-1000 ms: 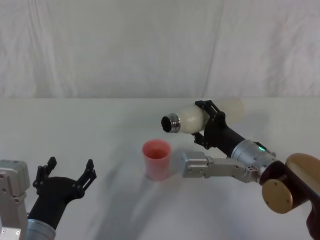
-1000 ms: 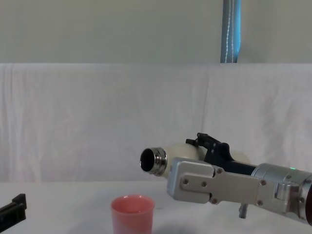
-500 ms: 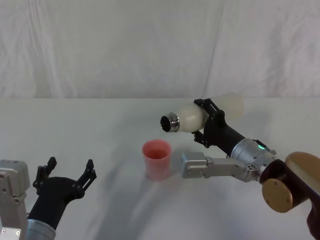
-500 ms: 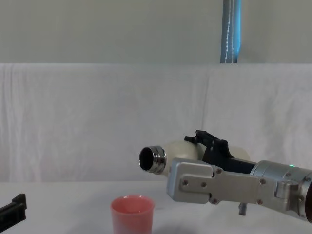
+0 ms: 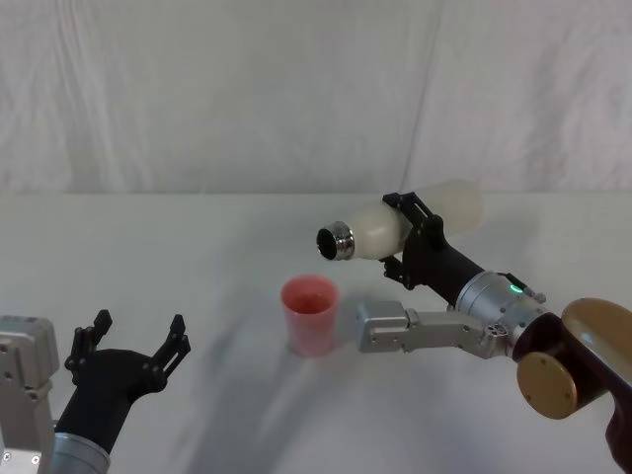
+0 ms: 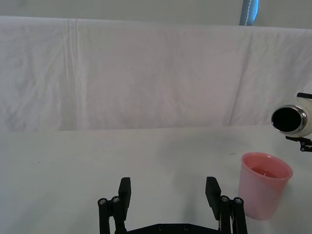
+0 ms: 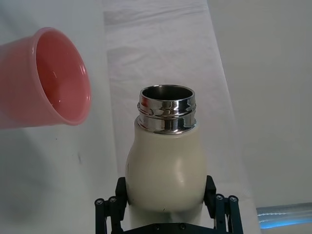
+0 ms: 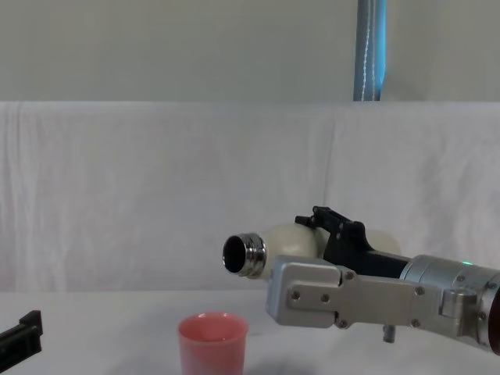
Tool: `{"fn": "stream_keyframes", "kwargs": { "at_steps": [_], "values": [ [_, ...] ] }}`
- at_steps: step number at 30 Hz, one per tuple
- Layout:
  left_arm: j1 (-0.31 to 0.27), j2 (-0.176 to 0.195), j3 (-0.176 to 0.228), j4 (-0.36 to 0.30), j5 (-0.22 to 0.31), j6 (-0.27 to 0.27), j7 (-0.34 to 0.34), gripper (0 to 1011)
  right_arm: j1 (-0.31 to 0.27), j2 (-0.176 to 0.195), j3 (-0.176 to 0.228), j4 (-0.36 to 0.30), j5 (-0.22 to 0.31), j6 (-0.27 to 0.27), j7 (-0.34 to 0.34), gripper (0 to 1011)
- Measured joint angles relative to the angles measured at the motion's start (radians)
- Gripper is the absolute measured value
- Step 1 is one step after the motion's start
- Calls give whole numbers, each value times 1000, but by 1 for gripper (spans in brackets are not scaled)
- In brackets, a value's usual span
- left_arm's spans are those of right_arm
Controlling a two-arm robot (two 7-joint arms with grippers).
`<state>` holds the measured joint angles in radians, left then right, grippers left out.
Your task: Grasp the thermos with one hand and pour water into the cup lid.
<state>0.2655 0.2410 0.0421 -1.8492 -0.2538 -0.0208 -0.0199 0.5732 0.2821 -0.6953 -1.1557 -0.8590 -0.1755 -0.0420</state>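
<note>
The right end effector (image 5: 413,240) is clamped around the thermos (image 5: 380,229), held nearly level in the air with its steel mouth toward nine o'clock, above the cup (image 5: 310,315) on the worktop (image 5: 197,257). The left end effector (image 5: 133,348) rests spread wide at seven o'clock.

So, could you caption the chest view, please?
Right gripper holds the thermos tipped sideways above the pink cup.

Soft even light, perhaps slightly hazy
</note>
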Motion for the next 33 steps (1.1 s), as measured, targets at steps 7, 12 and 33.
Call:
{"fn": "stream_keyframes", "kwargs": {
  "at_steps": [7,12,33],
  "values": [
    [0,0,0,0,0,0,0,1001,5,2,-5,5,-12,0,-9,951],
    [0,0,0,0,0,0,0,1001,9,3,-10,10,-20,0,-16,951],
    [0,0,0,0,0,0,0,1001,18,13,-29,13,-52,-1,-38,951]
  ]
}}
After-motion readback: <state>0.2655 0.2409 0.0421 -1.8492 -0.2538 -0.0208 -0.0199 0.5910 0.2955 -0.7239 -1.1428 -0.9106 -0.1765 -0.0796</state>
